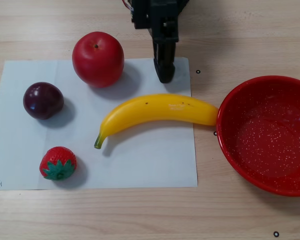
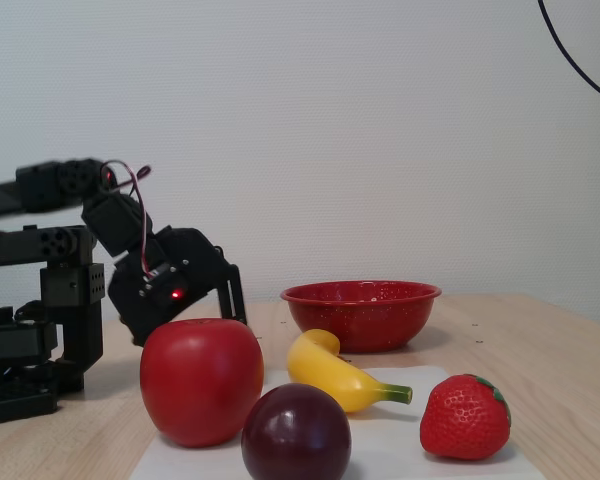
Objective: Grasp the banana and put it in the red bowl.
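The yellow banana lies on a white sheet, its greenish stem to the lower left in the other view and its far end almost touching the red bowl. The bowl stands empty at the right on the wooden table. In the fixed view the banana lies in front of the bowl. My black gripper hangs at the top of the other view, just behind the banana's middle and apart from it. Its fingers look closed together and hold nothing. In the fixed view the gripper points down near the table.
A red apple, a dark plum and a strawberry sit on the white sheet left of the banana in the other view. The apple stands close to the gripper's right. The arm's base is at the left of the fixed view.
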`<state>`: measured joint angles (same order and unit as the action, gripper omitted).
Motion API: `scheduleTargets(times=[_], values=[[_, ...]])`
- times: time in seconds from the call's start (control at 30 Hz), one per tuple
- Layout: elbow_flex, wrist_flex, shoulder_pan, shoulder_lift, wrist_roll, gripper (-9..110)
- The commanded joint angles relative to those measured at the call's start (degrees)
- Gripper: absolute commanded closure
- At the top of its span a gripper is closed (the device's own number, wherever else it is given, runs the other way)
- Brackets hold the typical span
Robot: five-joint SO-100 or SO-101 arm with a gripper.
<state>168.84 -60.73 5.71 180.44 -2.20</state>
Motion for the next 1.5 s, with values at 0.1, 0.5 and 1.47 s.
scheduleTargets(times=[0.1,0.5,1.47], values=[[-12.6,-3.7,-0.9,-4.7,1.2,101],[-33.6,-14.4,-3.3,-22.4,5.8,101],[-75.6,-18.5,-2.4,-69.3,-3.4,50]])
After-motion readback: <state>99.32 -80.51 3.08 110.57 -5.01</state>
